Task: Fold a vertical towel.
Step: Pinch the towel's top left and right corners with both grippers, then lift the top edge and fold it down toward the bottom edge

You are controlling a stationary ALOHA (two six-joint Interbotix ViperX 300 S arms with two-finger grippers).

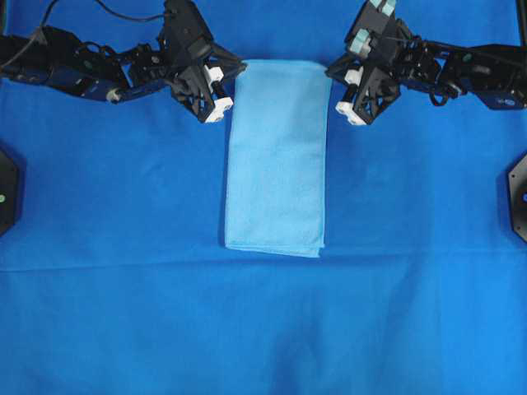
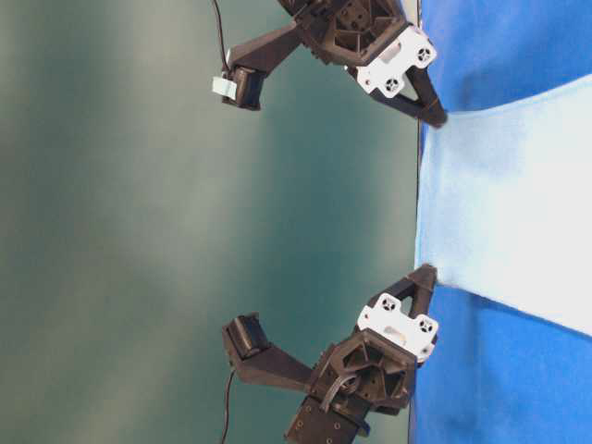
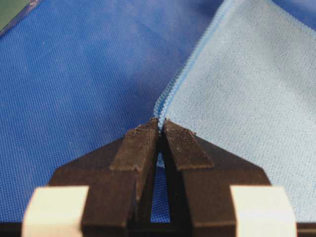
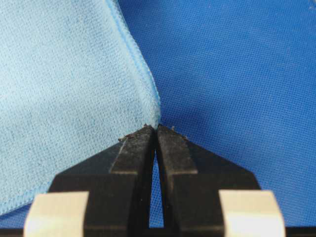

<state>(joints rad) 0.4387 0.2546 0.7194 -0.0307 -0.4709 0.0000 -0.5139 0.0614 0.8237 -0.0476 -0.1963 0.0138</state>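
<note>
Where the towel (image 1: 276, 156) lies on the royal-blue table covering (image 1: 123, 313), it forms a long light-blue rectangle running away from the arms, its far end showing a single, unfolded edge in the overhead view. The covering spreads flat beyond it on every side, with one faint crease line across it near the towel's far end. In the table-level view a plain grey-green backdrop (image 2: 139, 231) fills the space behind the arms.

The left gripper (image 1: 234, 72) sits at the towel's near left corner — its jaws pressed together on the stitched hem, as the left wrist view (image 3: 159, 127) shows. The right gripper (image 1: 332, 69) sits at the near right corner, jaws likewise pinched on the towel's corner (image 4: 155, 129). Both pinched corners are raised slightly off the covering in the table-level view, left (image 2: 427, 276), right (image 2: 435, 117).

Two dark mounts (image 1: 517, 193) stand at the table's side edges, well apart from the towel.
</note>
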